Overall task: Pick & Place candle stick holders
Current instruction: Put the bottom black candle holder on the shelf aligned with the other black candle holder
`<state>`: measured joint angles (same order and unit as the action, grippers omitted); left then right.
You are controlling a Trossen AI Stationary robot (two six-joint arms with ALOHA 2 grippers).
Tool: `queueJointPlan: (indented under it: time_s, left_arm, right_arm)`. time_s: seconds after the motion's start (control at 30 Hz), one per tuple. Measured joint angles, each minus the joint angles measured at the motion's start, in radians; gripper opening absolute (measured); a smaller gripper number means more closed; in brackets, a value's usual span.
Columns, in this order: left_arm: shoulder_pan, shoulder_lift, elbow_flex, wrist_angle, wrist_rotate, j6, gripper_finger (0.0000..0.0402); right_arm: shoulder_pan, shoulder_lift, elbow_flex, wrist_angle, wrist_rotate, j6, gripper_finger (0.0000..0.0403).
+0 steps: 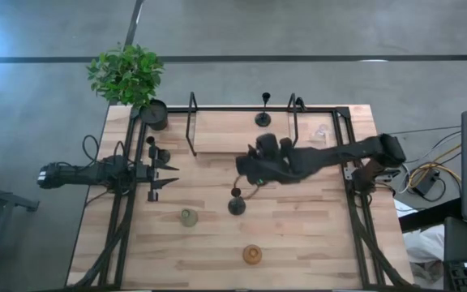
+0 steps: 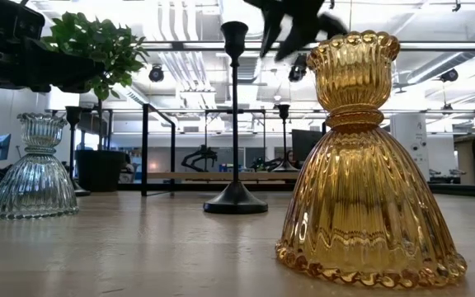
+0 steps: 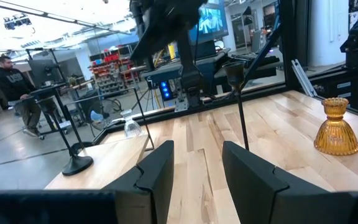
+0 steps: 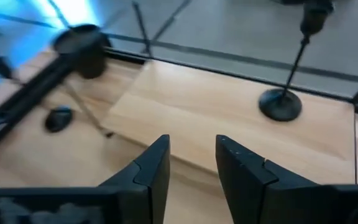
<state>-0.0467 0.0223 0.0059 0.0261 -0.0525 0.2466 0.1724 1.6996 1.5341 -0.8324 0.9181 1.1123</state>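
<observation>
High view: I have the right gripper (image 1: 246, 169) reached to frame centre, fingers parted and holding nothing, just above a black holder (image 1: 236, 203) standing below it. Another black holder (image 1: 263, 116) sits on the raised board (image 1: 225, 130) at upper centre, with the clear glass one (image 1: 321, 131) to its right. A third black holder (image 1: 153, 152) stands beside my left gripper (image 1: 169, 176), which waits open at mid-left. The grey-green holder (image 1: 188, 217) is lower centre-left, the amber one (image 1: 252, 254) near the bottom edge.
</observation>
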Motion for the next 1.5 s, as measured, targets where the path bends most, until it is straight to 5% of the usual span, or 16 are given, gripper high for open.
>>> queueJointPlan:
  time_s: [0.43,0.67,0.87,1.2,1.5]
  left_arm:
    - [0.0,0.0,0.0,0.0,0.0,0.0,0.0143]
    - [0.0,0.0,0.0,0.001,0.0,0.0,0.0143]
    - [0.0,0.0,0.0,0.001,0.0,0.0,0.0143]
    - [0.001,0.0,0.0,0.001,0.0,0.0,0.0143]
    - [0.001,0.0,0.0,0.002,0.0,0.0,0.0143]
  right_arm:
    - [0.255,-0.156,0.0,-0.058,-0.016,-0.315,0.0069]
    - [0.475,-0.173,-0.015,-0.3,-0.076,-0.073,0.0059]
    - [0.643,-0.172,-0.12,-0.336,0.088,0.058,0.0066]
    - [0.589,-0.173,-0.31,-0.232,0.073,0.147,0.0122]
    - [0.502,-0.151,-0.487,0.219,0.064,-0.089,0.0187]
